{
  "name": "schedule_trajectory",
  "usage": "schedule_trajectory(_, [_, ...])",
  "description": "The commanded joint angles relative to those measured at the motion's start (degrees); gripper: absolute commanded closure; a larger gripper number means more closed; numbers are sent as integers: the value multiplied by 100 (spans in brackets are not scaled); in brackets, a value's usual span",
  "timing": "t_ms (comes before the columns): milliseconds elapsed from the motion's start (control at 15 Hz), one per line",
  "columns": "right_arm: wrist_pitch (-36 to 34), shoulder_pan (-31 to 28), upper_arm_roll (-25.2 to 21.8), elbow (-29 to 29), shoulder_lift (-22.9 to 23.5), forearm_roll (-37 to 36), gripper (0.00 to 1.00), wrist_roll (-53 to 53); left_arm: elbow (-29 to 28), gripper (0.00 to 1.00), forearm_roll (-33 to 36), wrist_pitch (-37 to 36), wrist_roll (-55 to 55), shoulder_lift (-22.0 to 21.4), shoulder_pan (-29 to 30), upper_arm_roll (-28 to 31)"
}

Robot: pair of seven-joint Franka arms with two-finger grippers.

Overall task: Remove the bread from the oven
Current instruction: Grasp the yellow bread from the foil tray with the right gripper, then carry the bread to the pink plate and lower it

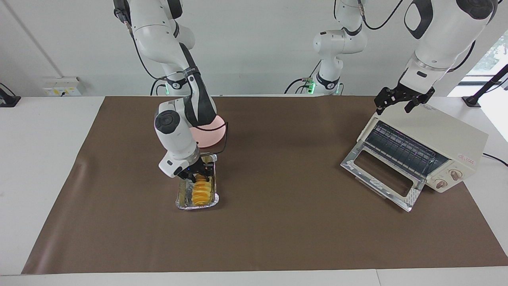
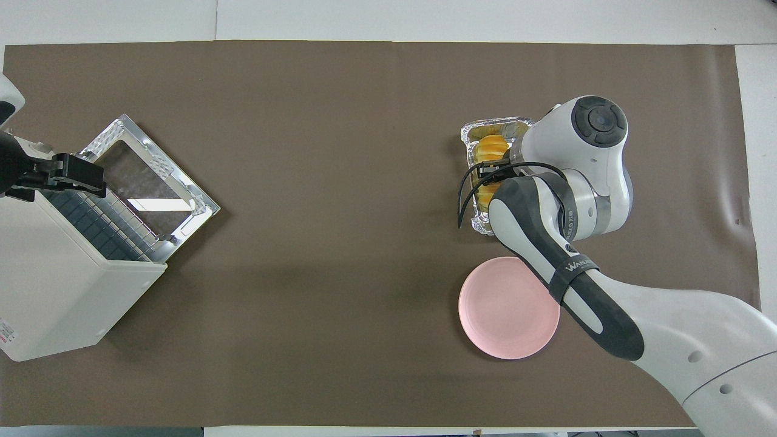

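Observation:
The bread (image 1: 201, 192) is a ridged golden-yellow loaf lying in a silver foil tray (image 1: 182, 205) toward the right arm's end of the table; it also shows in the overhead view (image 2: 491, 145). My right gripper (image 1: 198, 175) is down around the middle of the bread, inside the tray. The cream-white oven (image 1: 436, 135) stands toward the left arm's end, its door (image 1: 381, 174) dropped open and its wire rack bare. My left gripper (image 1: 395, 108) is open and empty at the top front edge of the oven.
A round pink plate (image 1: 210, 133) lies beside the foil tray, nearer to the robots, partly covered by the right arm. A brown mat (image 1: 278, 198) covers the table. The open oven door (image 2: 152, 176) juts out over the mat.

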Motion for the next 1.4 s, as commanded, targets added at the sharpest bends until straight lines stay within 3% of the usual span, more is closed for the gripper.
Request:
schedule_trajectory(0, [-4,-122,48,-69,-74,66,100,10,-165,0,-97,52,9,-153,35,29])
schedule_trajectory(199, [-354,-157,39,88,-144,5,100,-16,-165,0,-98,52,9,-153,35,29])
schedule_trajectory(465, [-2320,-166,-30,1195,-372,-66,100,1,-165,0,-98,52,9,-152,35,29])
schedule_trajectory(731, [-3683,-270,-66,1109,-1495,-233,100,221,-165,0,-89,52,9,-161,35,29])
schedule_trajectory(864, [-4064,-359,-48,638,-2189,-233,100,265,-165,0,-89,52,9,-161,35,29])
schedule_trajectory(1063, [-3908,-280,-14,-426,-2964,-233,100,502,-165,0,-97,52,9,-161,35,29])
schedule_trajectory(1263, [-2943,158,13,-1691,-3483,-215,100,511,-165,0,-89,52,9,-153,35,29])
schedule_trajectory(1329, [-2766,238,13,-1869,-3502,-215,100,511,-165,0,-97,43,9,-152,35,29])
